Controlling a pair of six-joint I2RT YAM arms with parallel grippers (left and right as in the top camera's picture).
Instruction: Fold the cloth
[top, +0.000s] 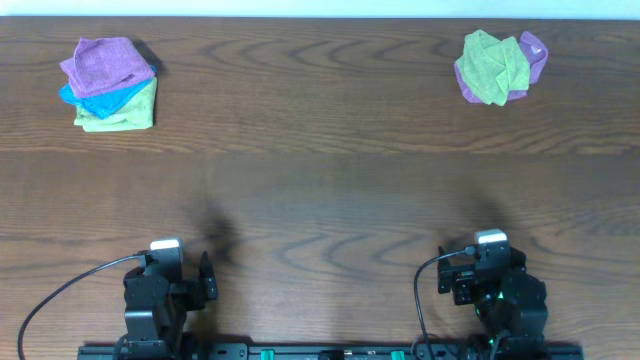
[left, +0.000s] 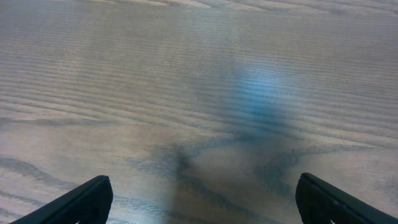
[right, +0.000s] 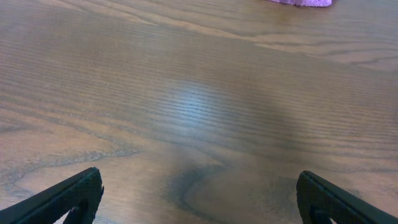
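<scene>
A crumpled pile of cloths, green on purple (top: 498, 66), lies at the far right of the wooden table (top: 320, 190); its purple edge shows at the top of the right wrist view (right: 301, 2). A stack of folded cloths, purple over blue over light green (top: 108, 83), sits at the far left. My left gripper (left: 202, 199) is open and empty above bare wood near the front edge, at the left (top: 168, 290). My right gripper (right: 199, 196) is open and empty near the front edge, at the right (top: 492, 285).
Black cables loop from both grippers down to the front edge (top: 60, 300). A mounting rail (top: 320, 352) lies along the table's front.
</scene>
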